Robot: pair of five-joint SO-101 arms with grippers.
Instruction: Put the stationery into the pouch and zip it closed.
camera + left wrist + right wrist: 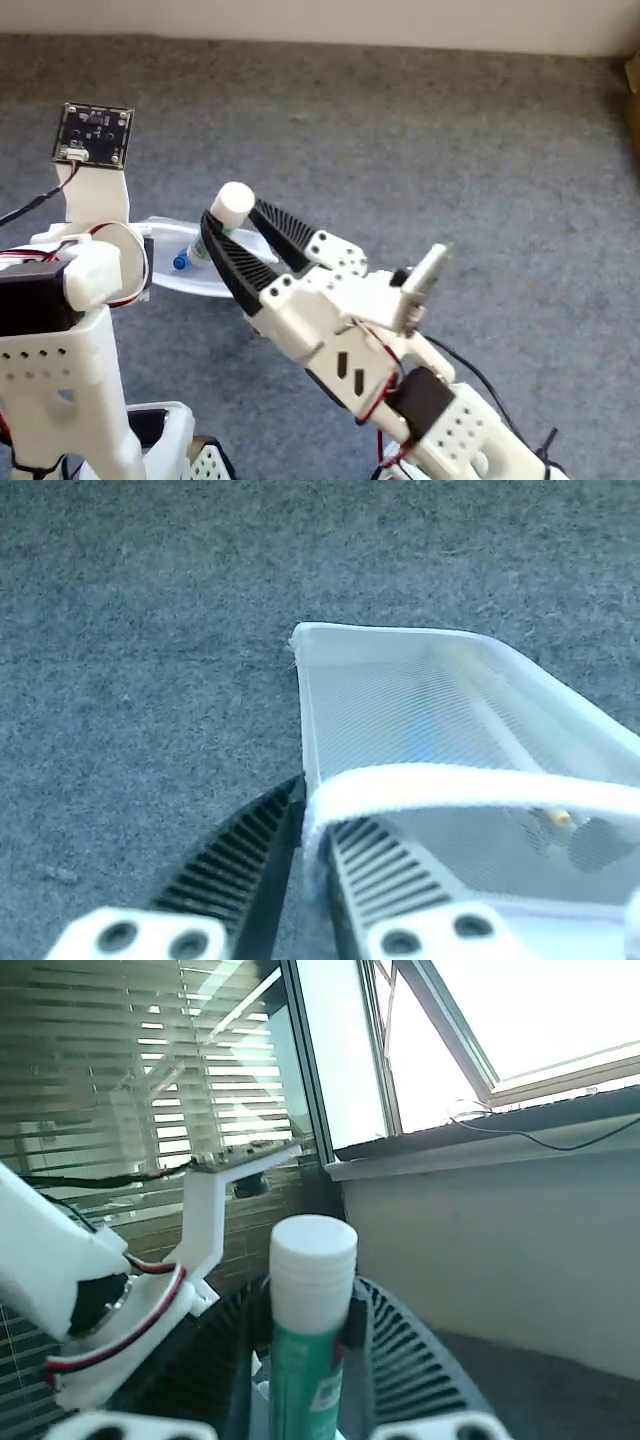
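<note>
A white mesh pouch (pixel 190 262) is held up over the grey carpet, with a blue-tipped item (pixel 181 262) showing through it. My left gripper (pixel 310 840) is shut on the pouch's white rim (pixel 450 785), and the mesh pouch (pixel 420 710) stretches away from it with pens faintly visible inside. My right gripper (pixel 235 235) hovers over the pouch, shut on a glue stick (pixel 225 215) with a white cap and green body. The glue stick (pixel 308 1330) stands upright between the black ribbed fingers (pixel 400 1350).
Grey carpet (pixel 420 140) spreads open behind and to the right of the pouch. The left arm's white body (pixel 70 330) stands at the near left. A pale wall runs along the far edge.
</note>
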